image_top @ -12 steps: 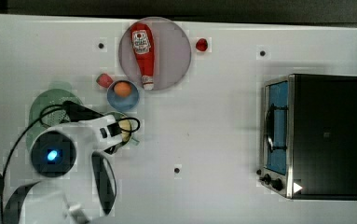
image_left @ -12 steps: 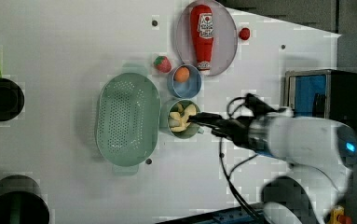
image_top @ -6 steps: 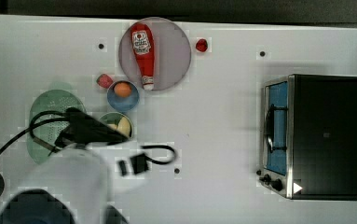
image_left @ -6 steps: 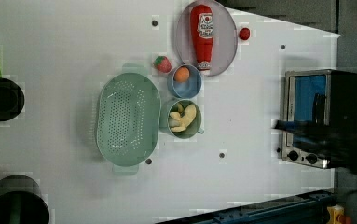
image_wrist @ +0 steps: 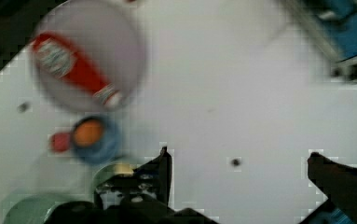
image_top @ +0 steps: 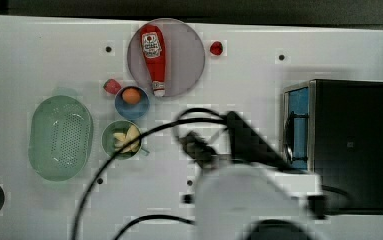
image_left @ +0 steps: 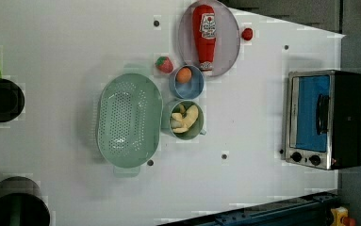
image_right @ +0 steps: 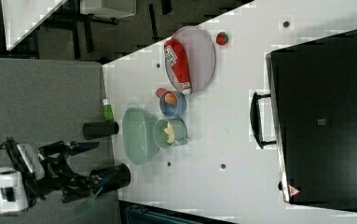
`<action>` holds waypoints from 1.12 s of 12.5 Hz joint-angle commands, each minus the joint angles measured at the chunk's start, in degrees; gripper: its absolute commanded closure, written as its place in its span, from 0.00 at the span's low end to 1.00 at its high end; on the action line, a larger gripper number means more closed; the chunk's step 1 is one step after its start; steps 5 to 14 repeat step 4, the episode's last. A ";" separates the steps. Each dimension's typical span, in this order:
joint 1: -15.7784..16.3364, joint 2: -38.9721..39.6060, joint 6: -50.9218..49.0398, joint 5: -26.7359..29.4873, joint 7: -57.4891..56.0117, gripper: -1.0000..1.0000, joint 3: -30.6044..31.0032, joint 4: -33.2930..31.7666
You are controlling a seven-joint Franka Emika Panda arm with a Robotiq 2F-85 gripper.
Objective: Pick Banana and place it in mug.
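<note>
In the left view, going from left to right, we see the big green colander (image_left: 129, 120) with holes, touching the mug (image_left: 184, 119). The banana (image_left: 191, 116) lies inside the mug with other pale pieces, its long side tilted up toward the blue bowl (image_left: 186, 82). That bowl holds an orange ball (image_left: 184, 75), and a strawberry (image_left: 164, 64) sits beside it. Next comes the plate (image_left: 229, 52) with the ketchup bottle (image_left: 205, 33), then the little oven (image_left: 324, 119). Nothing covers the mug. In the wrist view our gripper (image_wrist: 239, 170) is wide open and holds nothing.
</note>
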 commanded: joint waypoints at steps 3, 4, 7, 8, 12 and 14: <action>0.05 3.11 -3.67 0.04 3.56 0.00 0.34 2.12; 0.07 3.08 -3.63 0.02 3.56 0.00 0.38 2.11; 0.07 3.08 -3.63 0.02 3.56 0.00 0.38 2.11; 0.07 3.08 -3.63 0.02 3.56 0.00 0.38 2.11; 0.07 3.08 -3.63 0.02 3.56 0.00 0.38 2.11; 0.07 3.08 -3.63 0.02 3.56 0.00 0.38 2.11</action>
